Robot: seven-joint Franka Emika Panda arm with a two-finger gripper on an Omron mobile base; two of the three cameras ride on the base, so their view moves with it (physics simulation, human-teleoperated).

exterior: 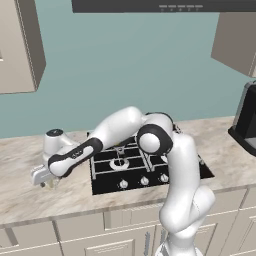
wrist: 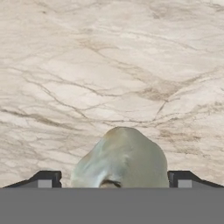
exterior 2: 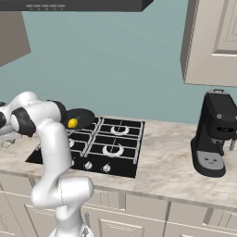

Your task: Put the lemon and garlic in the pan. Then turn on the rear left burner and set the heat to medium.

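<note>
The claw (wrist: 114,180) is standing wide open, its dark tips flanking the lumpy, pale whitish-beige garlic bulb (wrist: 121,159), which is lying on the veined beige marble bench (wrist: 109,65), left of the black cooktop (exterior: 145,170).

Teal wall (exterior: 130,65) behind the counter. Marble counter (exterior: 30,165), beige with brown veins, runs the full width; the same veined stone shows close up in the hand view (wrist: 109,65). Beige lower cabinets (exterior: 75,235) with panelled fronts below it. Upper cabinets (exterior 2: 213,41) hang at both sides. Dark hood (exterior: 165,6) along the top edge. Black coffee machine (exterior 2: 214,134) stands on the counter at the right. Light even, no hard shadows.
</note>
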